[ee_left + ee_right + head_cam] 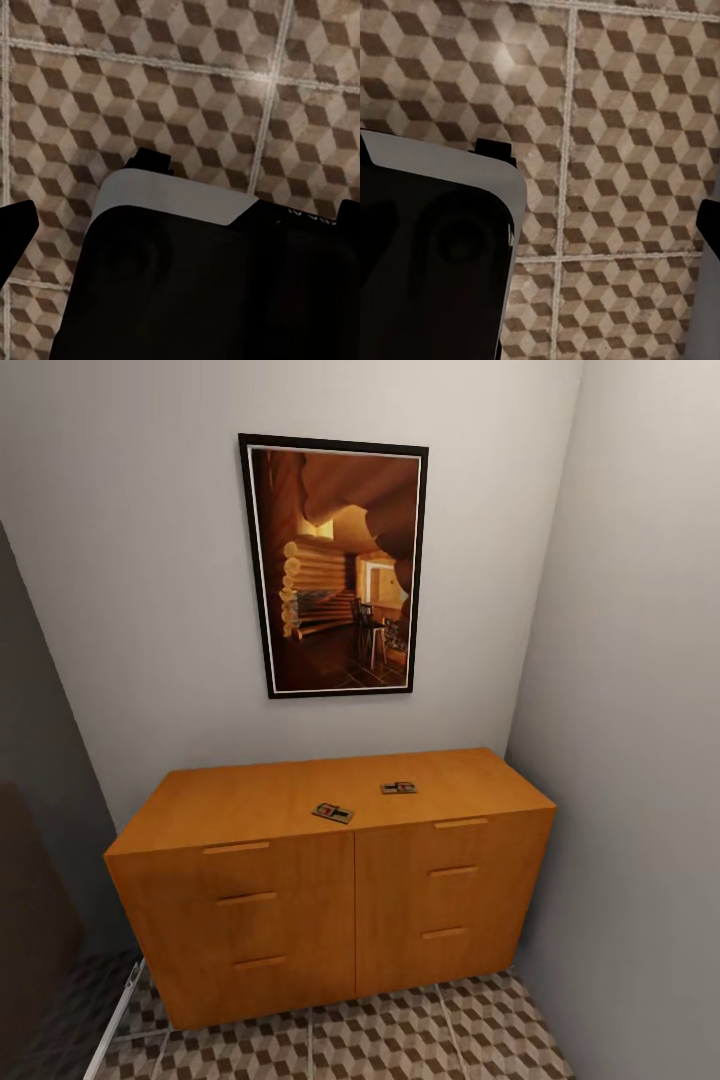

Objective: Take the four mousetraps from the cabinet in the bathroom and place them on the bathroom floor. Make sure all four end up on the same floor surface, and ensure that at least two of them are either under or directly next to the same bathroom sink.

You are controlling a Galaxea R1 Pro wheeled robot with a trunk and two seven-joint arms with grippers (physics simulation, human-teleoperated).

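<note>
Mousetraps (pixel 333 813) (pixel 398 788): flat, dark, on wooden cabinet (pixel 330 890).

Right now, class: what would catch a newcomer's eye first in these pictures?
A low orange-brown cabinet stands against the wall, with two small dark mousetraps lying apart on its top. Above it hangs a black-framed picture, and cube-patterned floor tiles spread below.
</note>
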